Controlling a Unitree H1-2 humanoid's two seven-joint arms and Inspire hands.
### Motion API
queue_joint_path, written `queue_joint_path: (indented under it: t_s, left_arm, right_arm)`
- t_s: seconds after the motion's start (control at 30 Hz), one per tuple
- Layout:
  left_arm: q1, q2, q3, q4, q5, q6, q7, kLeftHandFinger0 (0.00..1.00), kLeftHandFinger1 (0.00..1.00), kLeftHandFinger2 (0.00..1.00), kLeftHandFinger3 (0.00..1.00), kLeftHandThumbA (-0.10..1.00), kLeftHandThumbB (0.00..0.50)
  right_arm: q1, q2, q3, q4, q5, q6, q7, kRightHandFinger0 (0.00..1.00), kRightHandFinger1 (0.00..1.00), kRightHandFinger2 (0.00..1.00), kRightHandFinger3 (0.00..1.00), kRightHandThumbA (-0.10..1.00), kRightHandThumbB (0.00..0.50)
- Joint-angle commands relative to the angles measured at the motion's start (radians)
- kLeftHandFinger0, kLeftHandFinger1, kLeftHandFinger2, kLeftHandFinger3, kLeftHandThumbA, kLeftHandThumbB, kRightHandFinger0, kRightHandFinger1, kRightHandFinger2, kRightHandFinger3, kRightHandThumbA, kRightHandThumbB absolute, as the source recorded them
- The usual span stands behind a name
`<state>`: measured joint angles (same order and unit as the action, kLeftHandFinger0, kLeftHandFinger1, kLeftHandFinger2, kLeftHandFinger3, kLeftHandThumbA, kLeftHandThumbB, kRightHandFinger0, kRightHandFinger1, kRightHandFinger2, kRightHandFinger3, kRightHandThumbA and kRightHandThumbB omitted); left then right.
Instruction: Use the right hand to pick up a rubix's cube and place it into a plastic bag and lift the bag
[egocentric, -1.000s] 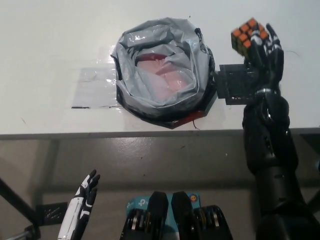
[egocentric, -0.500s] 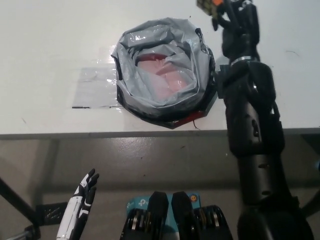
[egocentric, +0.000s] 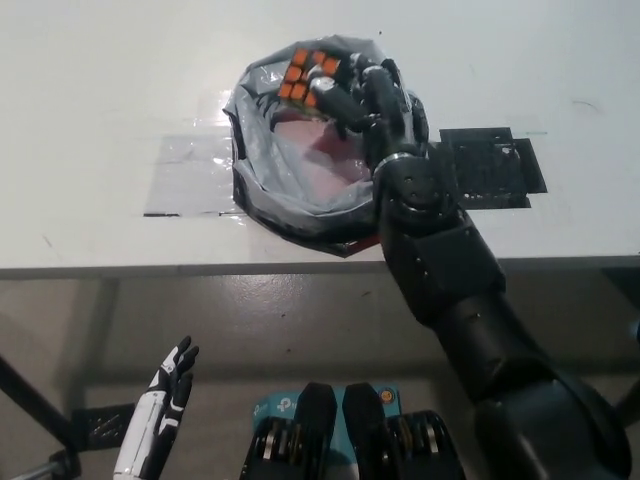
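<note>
Rubik's cube (egocentric: 311, 73), held by right hand (egocentric: 365, 95) over plastic bag (egocentric: 320, 185); release pending. Left hand (egocentric: 165, 405) rested low, fingers apart.

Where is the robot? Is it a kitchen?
Probably a robot test room, not a kitchen: a bare white table with taped markers, a plastic bag and a Rubik's cube.

Bag (egocentric: 262, 180) mouth open below cube (egocentric: 310, 77); bare table (egocentric: 120, 80) left.

cube (egocentric: 311, 75) over bag (egocentric: 262, 170), seemingly; bag on table (egocentric: 100, 90)
</note>
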<state>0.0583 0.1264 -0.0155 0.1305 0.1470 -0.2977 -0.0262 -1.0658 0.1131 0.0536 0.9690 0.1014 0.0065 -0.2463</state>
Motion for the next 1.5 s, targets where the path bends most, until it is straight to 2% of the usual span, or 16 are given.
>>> queue_joint_path:
  t_s: [0.0,0.17,0.2,0.23,0.27,0.3,0.33,0.37,0.4,0.6,0.63,0.77,0.8,1.1,1.27,1.47]
  left_arm:
    - [-0.012,0.020,0.001,-0.019,0.012,-0.030,0.005,1.00,1.00,1.00,1.00,1.00,0.269]
    - [-0.010,0.021,-0.002,-0.025,0.016,-0.021,0.005,1.00,1.00,1.00,1.00,1.00,0.267]
    - [-0.011,0.021,-0.002,-0.026,0.016,-0.020,0.006,1.00,1.00,1.00,1.00,1.00,0.263]
    - [-0.013,0.021,-0.002,-0.026,0.019,-0.021,0.007,1.00,1.00,1.00,1.00,1.00,0.262]
    - [-0.015,0.021,-0.002,-0.024,0.023,-0.023,0.010,1.00,1.00,1.00,1.00,1.00,0.263]
    - [-0.015,0.021,-0.002,-0.023,0.024,-0.023,0.011,1.00,1.00,1.00,1.00,1.00,0.263]
    - [-0.015,0.020,-0.002,-0.023,0.023,-0.024,0.010,1.00,1.00,1.00,1.00,1.00,0.265]
    - [-0.016,0.020,-0.002,-0.023,0.021,-0.024,0.010,1.00,1.00,1.00,1.00,1.00,0.260]
    - [-0.017,0.019,-0.002,-0.023,0.020,-0.024,0.009,1.00,1.00,1.00,1.00,1.00,0.260]
    - [-0.023,0.022,-0.005,-0.017,0.014,-0.028,0.002,1.00,1.00,1.00,1.00,1.00,0.264]
    - [-0.023,0.022,-0.005,-0.019,0.012,-0.024,0.000,1.00,1.00,1.00,1.00,1.00,0.258]
    - [-0.023,0.022,-0.006,-0.023,0.008,-0.017,-0.003,1.00,1.00,1.00,1.00,1.00,0.263]
    - [-0.022,0.021,-0.005,-0.025,-0.002,-0.014,-0.006,1.00,1.00,1.00,1.00,1.00,0.264]
    - [-0.029,0.025,-0.011,-0.019,0.026,-0.033,0.005,1.00,1.00,1.00,1.00,1.00,0.260]
    - [-0.031,0.024,-0.010,-0.022,0.016,-0.020,0.001,1.00,1.00,1.00,1.00,1.00,0.263]
    - [-0.026,0.026,-0.010,-0.012,-0.006,-0.042,-0.007,1.00,1.00,1.00,1.00,1.00,0.241]
  right_arm:
    - [-0.099,-0.026,0.045,0.086,-0.115,-0.128,-0.055,0.01,0.49,0.89,0.80,-0.10,0.158]
    - [-0.110,-0.039,0.123,0.177,-0.215,-0.169,-0.151,0.08,0.56,0.94,0.87,-0.10,0.184]
    - [-0.116,-0.041,0.145,0.197,-0.240,-0.178,-0.178,0.15,0.61,1.00,0.97,-0.10,0.211]
    - [-0.119,-0.043,0.160,0.204,-0.257,-0.179,-0.195,0.24,0.69,1.00,1.00,-0.10,0.243]
    - [-0.125,-0.046,0.189,0.213,-0.293,-0.176,-0.226,0.45,0.81,1.00,1.00,-0.10,0.257]
    - [-0.127,-0.046,0.194,0.215,-0.299,-0.176,-0.233,0.45,0.81,1.00,1.00,-0.10,0.257]
    - [-0.127,-0.047,0.202,0.214,-0.307,-0.176,-0.236,0.60,0.96,1.00,1.00,-0.08,0.253]
    - [-0.130,-0.047,0.220,0.213,-0.321,-0.178,-0.244,0.89,1.00,1.00,1.00,0.01,0.252]
    - [-0.131,-0.047,0.228,0.213,-0.329,-0.178,-0.249,0.99,1.00,1.00,1.00,0.02,0.245]
    - [-0.126,-0.053,0.294,0.154,-0.408,-0.167,-0.278,1.00,1.00,1.00,1.00,0.39,0.253]
    - [-0.119,-0.055,0.317,0.102,-0.444,-0.153,-0.290,1.00,1.00,1.00,1.00,0.51,0.287]
    - [-0.107,-0.059,0.343,0.026,-0.495,-0.142,-0.315,1.00,1.00,1.00,1.00,0.58,0.306]
    - [-0.100,-0.062,0.353,-0.026,-0.518,-0.134,-0.313,1.00,1.00,1.00,1.00,0.66,0.312]
    - [-0.065,-0.093,0.366,-0.416,-0.631,-0.059,-0.254,1.00,1.00,1.00,1.00,0.76,0.298]
    - [-0.042,-0.149,0.347,-0.563,-0.725,0.006,-0.255,1.00,1.00,1.00,1.00,0.71,0.289]
    - [0.022,-0.227,0.293,-0.565,-0.719,0.109,-0.198,1.00,1.00,1.00,1.00,0.73,0.368]
